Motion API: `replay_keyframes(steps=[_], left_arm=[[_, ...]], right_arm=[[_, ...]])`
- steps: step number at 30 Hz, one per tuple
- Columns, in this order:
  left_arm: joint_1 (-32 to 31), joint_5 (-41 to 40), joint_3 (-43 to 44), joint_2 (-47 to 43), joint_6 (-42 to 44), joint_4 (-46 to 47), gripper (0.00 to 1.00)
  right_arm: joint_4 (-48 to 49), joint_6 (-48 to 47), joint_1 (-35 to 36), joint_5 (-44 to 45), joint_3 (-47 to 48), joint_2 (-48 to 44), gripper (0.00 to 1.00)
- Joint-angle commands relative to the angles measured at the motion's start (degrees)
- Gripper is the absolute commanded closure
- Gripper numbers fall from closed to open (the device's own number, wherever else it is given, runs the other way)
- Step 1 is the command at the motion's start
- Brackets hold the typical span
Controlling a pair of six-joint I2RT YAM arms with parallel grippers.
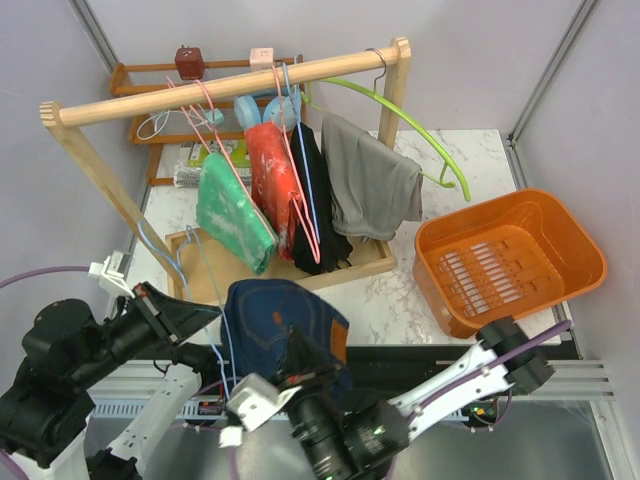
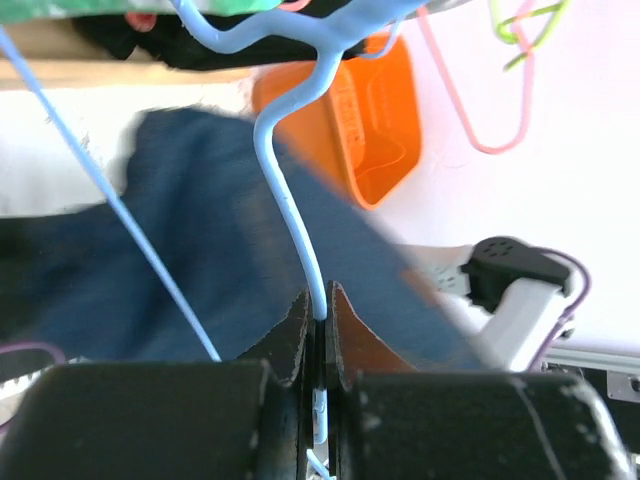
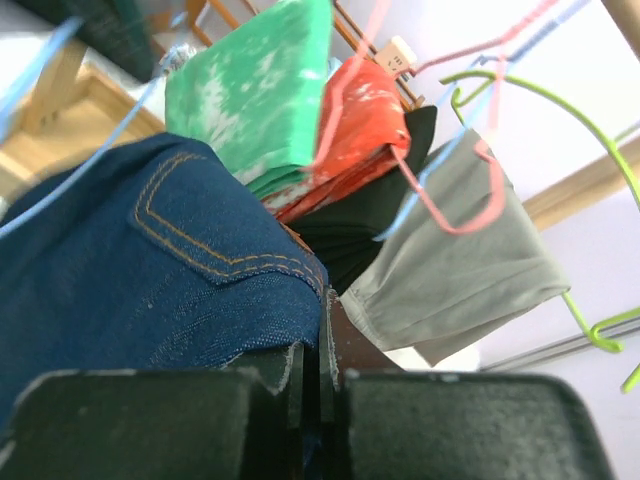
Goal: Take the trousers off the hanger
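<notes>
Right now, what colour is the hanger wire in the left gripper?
The hanger wire in the left gripper is light blue; left wrist view shows it best.

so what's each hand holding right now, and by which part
Left hand: the blue hanger, by its thin wire. Right hand: the navy denim trousers, by the cloth edge below the pocket.

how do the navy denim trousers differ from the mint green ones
Colour: the dark navy denim trousers are plain blue with orange stitching; the mint-green trousers with white mottling are pale, blotchy.
Place: the denim pair sits low, away from the wooden rail; the green pair hangs under it.
Grip: the right gripper is shut on the denim pair; no gripper touches the green pair.
Both are folded.
</notes>
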Motion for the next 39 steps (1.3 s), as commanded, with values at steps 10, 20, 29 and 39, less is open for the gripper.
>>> replay_keyframes(steps=[10,20,29,39], left_arm=[[0.00,-0.87,2.28,-3.53,-0.39,2.90,0.98],[0.00,4.04,-1.93,-2.48,5.39,6.94,0.98],[0.01,-2.26,-0.28,0.94,11.46,4.04,0.98],[0.09,-2.53,16.25,16.15,15.16,5.98,0.98]], right_arm=[[24.87,11.95,-12.87,16.42,17.97,8.37,1.00],[24.87,12.49,-11.66,19.16,10.33,-0.93,1.00],[24.78,10.29,-5.60,19.33,-4.43,-9.82,1.00],[24.17,5.03,0.91,19.42,-12.34,-14.92,1.00]])
